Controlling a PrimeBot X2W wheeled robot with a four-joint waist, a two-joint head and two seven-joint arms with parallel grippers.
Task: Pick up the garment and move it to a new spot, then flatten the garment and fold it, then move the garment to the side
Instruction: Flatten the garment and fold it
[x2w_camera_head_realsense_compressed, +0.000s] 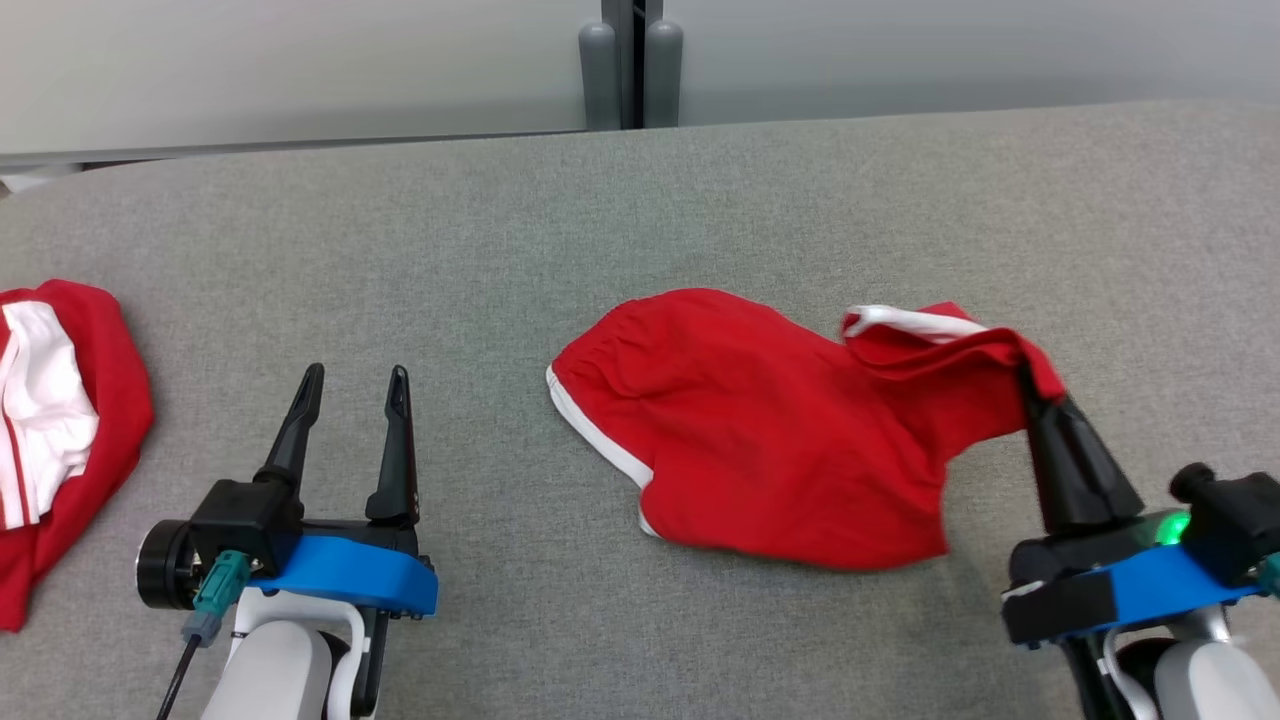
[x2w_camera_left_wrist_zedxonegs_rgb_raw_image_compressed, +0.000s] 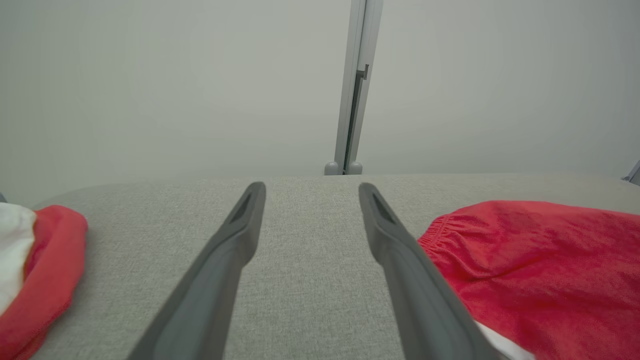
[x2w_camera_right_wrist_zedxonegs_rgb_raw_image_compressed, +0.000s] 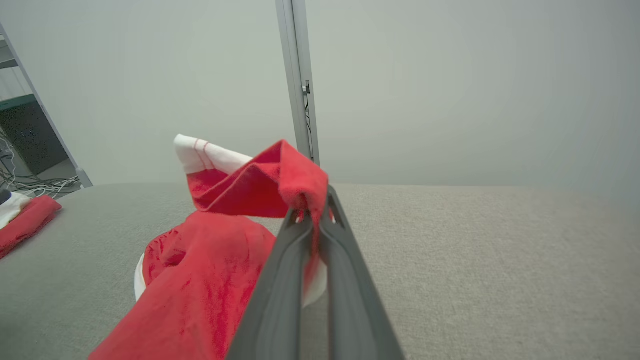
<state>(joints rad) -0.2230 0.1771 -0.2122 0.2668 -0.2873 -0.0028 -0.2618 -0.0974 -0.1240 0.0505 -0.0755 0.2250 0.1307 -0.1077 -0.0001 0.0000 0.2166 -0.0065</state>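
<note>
Your garment (x2w_camera_head_realsense_compressed: 760, 440), soft red shorts with white trim, lies rumpled mid-table. One corner is raised where your right fingers (x2w_camera_head_realsense_compressed: 1040, 390), angled up from the near edge, pinch it tight. Your left fingers (x2w_camera_head_realsense_compressed: 398, 420) point forward, spread, over the grey woven table (x2w_camera_head_realsense_compressed: 640, 200).

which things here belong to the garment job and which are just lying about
Job: red fabric shorts with white trim, one corner pinched in the shut right gripper; open left gripper.
Lying about: crumpled red and white garment on the left.
</note>
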